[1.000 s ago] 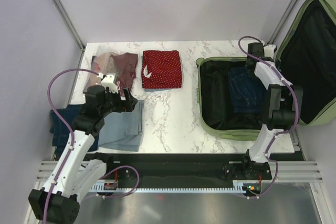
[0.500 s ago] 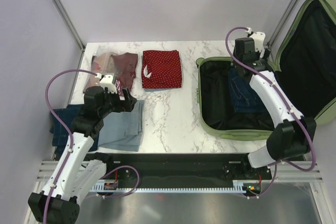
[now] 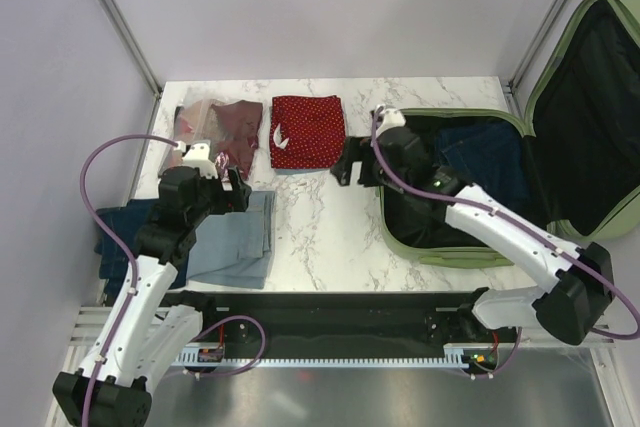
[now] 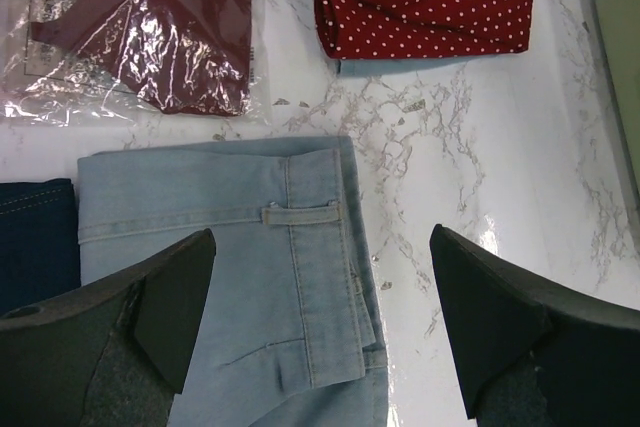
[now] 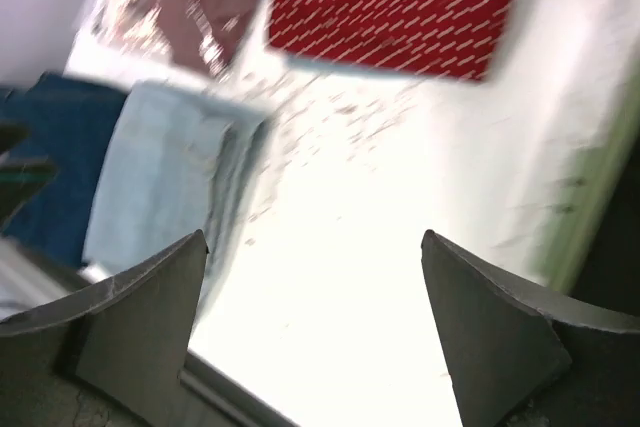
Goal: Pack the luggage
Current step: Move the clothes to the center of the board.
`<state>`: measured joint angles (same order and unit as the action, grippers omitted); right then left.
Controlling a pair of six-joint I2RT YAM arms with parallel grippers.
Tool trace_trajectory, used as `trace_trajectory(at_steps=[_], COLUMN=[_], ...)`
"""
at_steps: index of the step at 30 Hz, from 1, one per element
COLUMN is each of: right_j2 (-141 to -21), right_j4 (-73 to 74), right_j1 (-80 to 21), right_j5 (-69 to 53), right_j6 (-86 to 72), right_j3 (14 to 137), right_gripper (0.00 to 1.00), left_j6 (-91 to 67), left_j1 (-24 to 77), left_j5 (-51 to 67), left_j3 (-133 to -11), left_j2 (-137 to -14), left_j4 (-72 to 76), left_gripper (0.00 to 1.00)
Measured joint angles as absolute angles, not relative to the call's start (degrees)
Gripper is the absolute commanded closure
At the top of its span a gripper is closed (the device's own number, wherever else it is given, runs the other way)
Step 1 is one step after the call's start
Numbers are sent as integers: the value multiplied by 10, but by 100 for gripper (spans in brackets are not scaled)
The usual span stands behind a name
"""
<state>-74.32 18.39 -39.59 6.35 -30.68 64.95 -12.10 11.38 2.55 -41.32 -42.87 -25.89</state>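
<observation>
**Packing stock, left to right: both arms empty-handed**

Left arm's fingers: spread wide, holding nothing, poised over the light-blue jeans, likely the next pick. Dark-blue jeans lie beside them, bagged maroon garment beyond.

Red dotted garment: on the counter, just ahead of the right arm's fingers, which are also wide and empty.

Luggage: behind those fingers, lid up for loading, one dark folded garment inside.

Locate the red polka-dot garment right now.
In the top view, the red polka-dot garment lies folded at the far edge of the table, between the bagged maroon garment and the luggage.
</observation>
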Motion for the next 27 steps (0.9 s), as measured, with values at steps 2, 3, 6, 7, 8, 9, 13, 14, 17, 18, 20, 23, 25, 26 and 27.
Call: trace_trajectory(at_steps=[2,3,6,7,8,9,13,14,17,18,20,23,25,26,27], right_j2=[-753,-759,-784,-796,-807,-820,-882,-894,-932,-942,-959,-990,-1011,-1018,-1029], right_j4=[160,150,117,101,87,73,18,8,-30,-40,-54,-73,-83,-86,-89], right_j1=[-436,-452,-494,-508,-519,-531,-573,-578,-590,-591,-594,-595,-595,-595,-596], right_j5=[47,42,28,23,17,9,-14,-18,-33,-36,-40,-45,-47,-47,-48], right_j6=[-334,-347,-378,-389,-398,-408,-442,-449,-470,-474,-482,-490,-494,-495,-496], right_j3=[627,619,604,599,595,592,585,585,585,585,585,591,596,598,601], right_gripper=[5,5,5,5,5,5,5,5,5,5,5,6,7,7,7], left_j6=[-121,-121,-121,-121,-121,-121,-121,-121,-121,-121,-121,-121,-121,-121,-121], left_j1=[114,114,114,114,114,114,114,114,114,114,114,114,114,114,114], left_j5=[13,7,-5,-7,-10,-12,-15,-15,-15,-15,-15,-15,-15,-15,-15], left_j3=[-413,-413,-413,-414,-415,-415,-416,-416,-416,-416,-416,-416,-416,-416,-416], left_j2=[-422,-419,-413,-413,-413,-413,-413,-413,-413,-413,-413,-413,-413,-413,-413], left_j4=[-263,-264,-266,-267,-268,-269,-270,-270,-270,-270,-270,-271,-272,-272,-272], left_gripper=[5,5,4,4,4,4,4,4,4,4,3,2,0,0,0])
